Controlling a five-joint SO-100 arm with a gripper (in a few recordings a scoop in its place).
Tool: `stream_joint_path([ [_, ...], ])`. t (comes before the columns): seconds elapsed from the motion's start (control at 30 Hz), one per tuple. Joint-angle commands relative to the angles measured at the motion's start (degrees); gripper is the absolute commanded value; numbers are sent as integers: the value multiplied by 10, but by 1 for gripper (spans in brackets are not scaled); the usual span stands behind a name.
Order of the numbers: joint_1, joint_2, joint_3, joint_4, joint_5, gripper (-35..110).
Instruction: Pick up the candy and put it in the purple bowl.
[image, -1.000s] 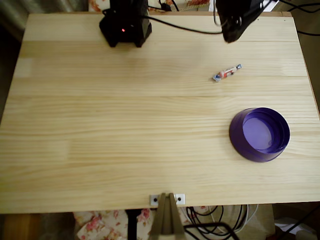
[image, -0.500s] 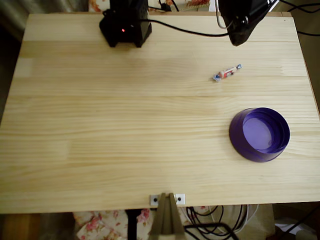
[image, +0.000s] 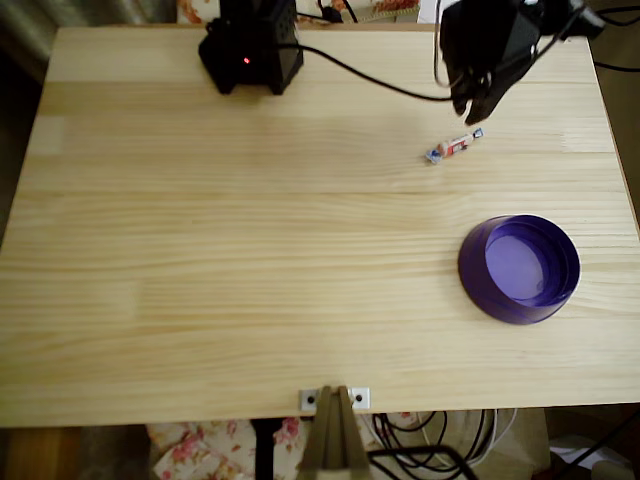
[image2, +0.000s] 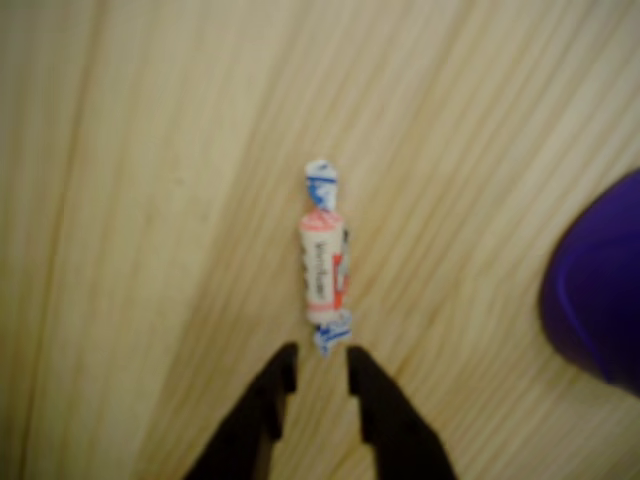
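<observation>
I was on the approach: my claw (image2: 318, 372), fingers barely parted and empty, hung just short of the candy (image2: 322, 262) lying on the tabletop (image: 250, 260), near the purple bowl (image: 519, 268). Next I judged it needed opening wider, then lowering around the wrapper.

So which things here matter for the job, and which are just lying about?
For the job:
- candy
- purple bowl
- hand, hovering open just short of the candy

Just there:
- black base box
- cable
- metal bracket at the table edge

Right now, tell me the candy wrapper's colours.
White with a red-orange middle and blue twisted ends; the candy shows best in the wrist view.
</observation>
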Motion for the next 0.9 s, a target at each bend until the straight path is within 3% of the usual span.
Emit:
stream_joint_path([
  [0.0, -5, 13, -51, -10, -17, 9],
  [0.87, -18, -54, -64, -34, 4, 12],
])
